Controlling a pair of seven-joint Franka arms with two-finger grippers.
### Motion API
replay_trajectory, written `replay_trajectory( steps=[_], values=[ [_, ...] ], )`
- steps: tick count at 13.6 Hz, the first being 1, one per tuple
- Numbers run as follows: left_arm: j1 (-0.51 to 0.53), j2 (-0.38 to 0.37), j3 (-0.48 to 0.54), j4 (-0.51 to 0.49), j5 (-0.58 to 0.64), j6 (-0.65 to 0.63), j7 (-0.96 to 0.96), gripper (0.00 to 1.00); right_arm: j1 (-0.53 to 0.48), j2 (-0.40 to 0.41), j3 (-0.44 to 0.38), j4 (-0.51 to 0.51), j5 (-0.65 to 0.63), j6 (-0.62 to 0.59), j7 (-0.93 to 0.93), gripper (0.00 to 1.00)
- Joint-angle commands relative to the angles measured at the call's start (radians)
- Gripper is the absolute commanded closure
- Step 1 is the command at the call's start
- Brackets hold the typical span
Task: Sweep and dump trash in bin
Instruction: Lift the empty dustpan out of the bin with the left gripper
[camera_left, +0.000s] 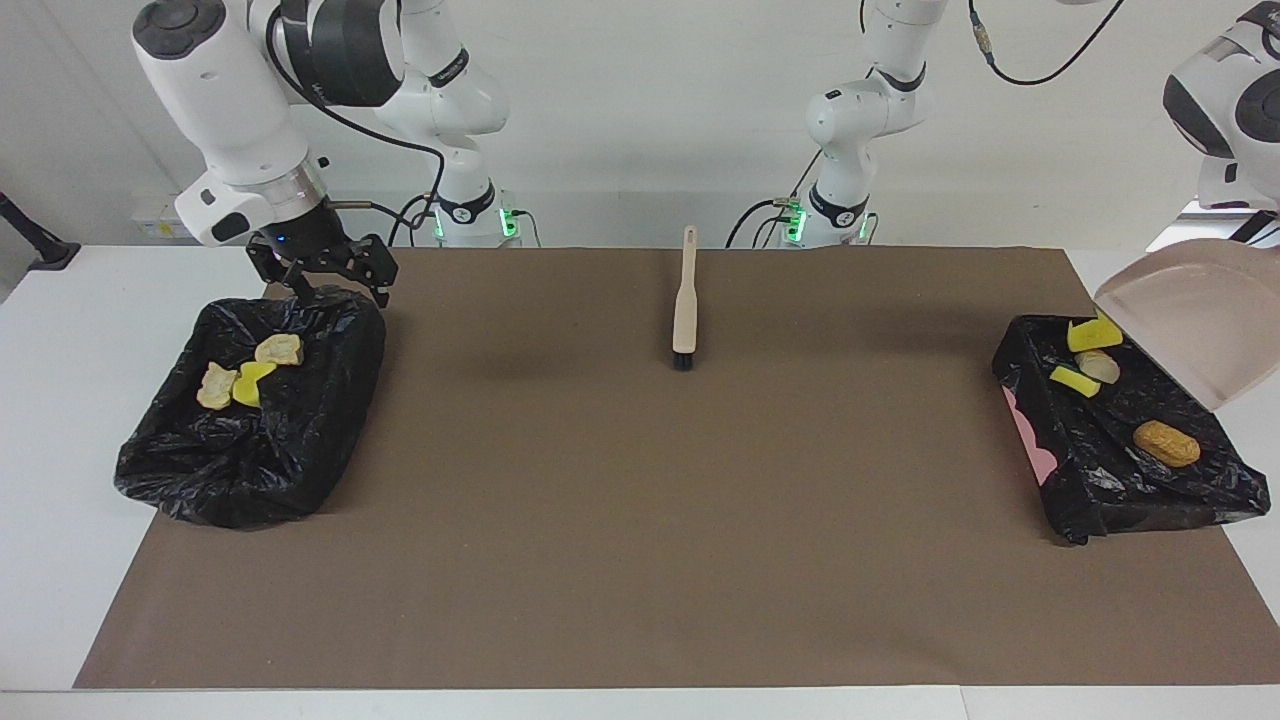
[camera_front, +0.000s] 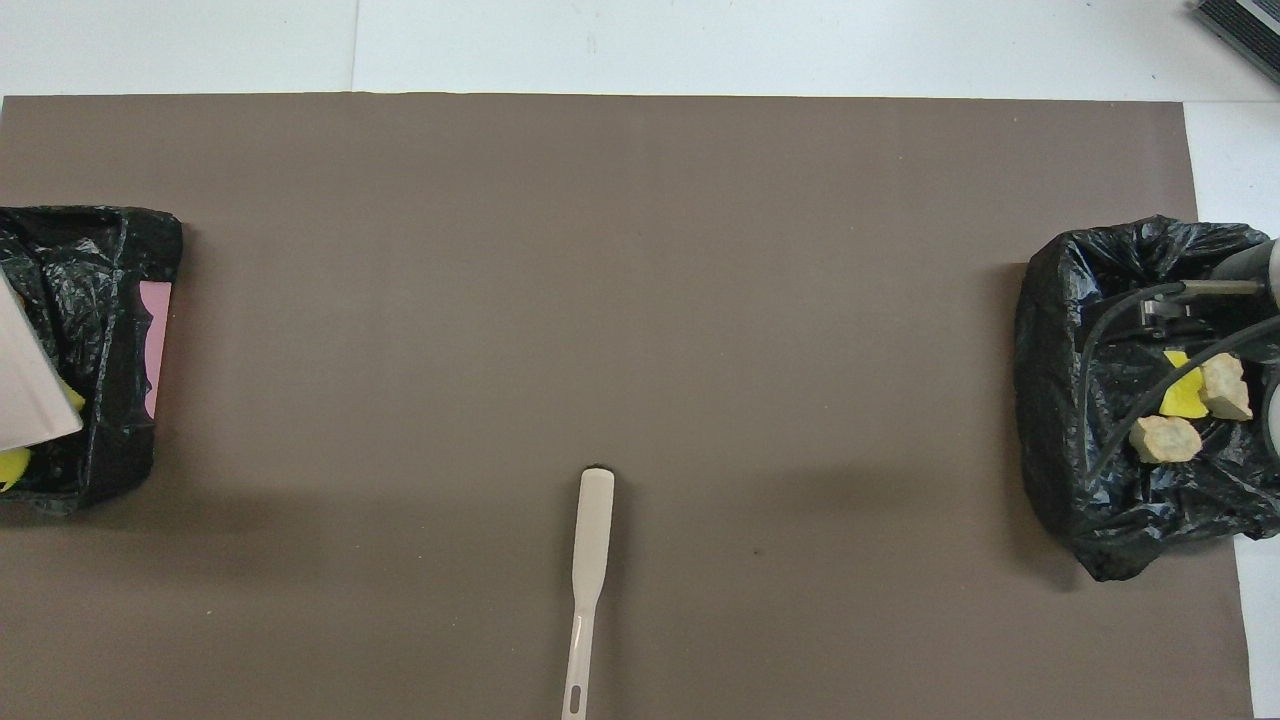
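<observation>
The trash lies in two black-lined bins. In the bin (camera_left: 1060, 470) at the left arm's end are a yellow wedge (camera_left: 1085, 335), a beige chunk (camera_left: 1098, 367), another yellow piece (camera_left: 1073, 381) and an orange-brown lump (camera_left: 1166, 443). A pinkish dustpan (camera_left: 1200, 320) hangs tilted over that bin from the left arm (camera_left: 1225, 110); its gripper is partly in frame. The bin (camera_left: 300, 450) at the right arm's end holds two beige pieces (camera_left: 278, 349) and a yellow one (camera_left: 250, 383). My right gripper (camera_left: 330, 288) hovers open and empty over that bin.
A beige hand brush (camera_left: 685, 300) lies on the brown mat (camera_left: 640, 520) midway between the arms, near the robots, with its bristles pointing away from them. The dustpan's corner (camera_front: 25, 400) covers part of the bin (camera_front: 100, 300) in the overhead view.
</observation>
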Motion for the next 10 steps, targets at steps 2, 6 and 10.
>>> replay_trajectory(
  steps=[2, 6, 10],
  values=[
    [-0.117, -0.088, 0.002, -0.142, -0.144, -0.049, -0.246, 1.00, 0.124, -0.044, -0.124, -0.014, -0.018, -0.054, -0.007, 0.00],
    [-0.286, -0.099, 0.002, -0.172, -0.286, -0.073, -0.542, 1.00, 0.124, -0.042, -0.125, -0.009, 0.000, -0.050, -0.006, 0.00],
    [-0.456, -0.081, 0.002, -0.161, -0.427, -0.050, -0.910, 1.00, 0.124, -0.041, -0.126, -0.008, 0.000, -0.050, -0.006, 0.00]
  ],
)
